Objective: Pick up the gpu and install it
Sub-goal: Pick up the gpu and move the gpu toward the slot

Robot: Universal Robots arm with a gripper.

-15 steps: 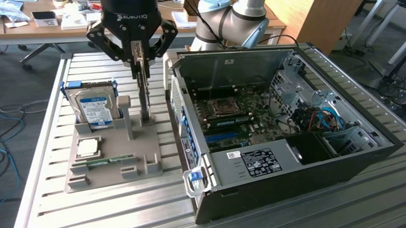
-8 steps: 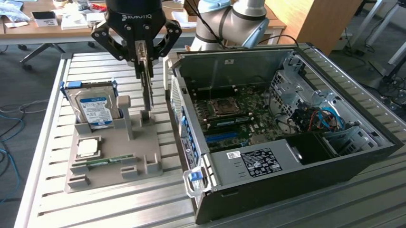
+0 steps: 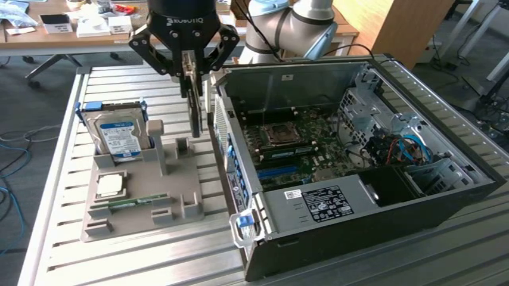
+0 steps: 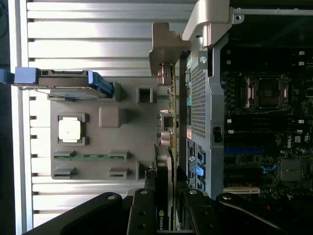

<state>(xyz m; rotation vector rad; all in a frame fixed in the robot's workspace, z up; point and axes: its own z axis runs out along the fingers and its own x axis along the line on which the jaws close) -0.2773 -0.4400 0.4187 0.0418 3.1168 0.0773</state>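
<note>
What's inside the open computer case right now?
Motherboard with a CPU socket, a blue slot, blue cables and a labelled power supply. The supply hides whatever lies beneath it.

Slatted metal table (image 3: 159,262), cluttered wooden desk (image 3: 40,37) behind, grey carpeted floor (image 3: 32,101)

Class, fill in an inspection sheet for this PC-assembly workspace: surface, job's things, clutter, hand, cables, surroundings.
Surface: slatted metal table carrying a grey holder and an open PC case.
Job's things: gpu hanging on edge over the holder, beside the case; not yet on the motherboard.
Clutter: hard drive upright in the holder; CPU and RAM stick lying in it.
Hand: hand shut on the gpu's upper end.
Cables: blue and red leads inside the case; loose cables on the floor.
Surroundings: desk with small items; wooden panel.
</note>
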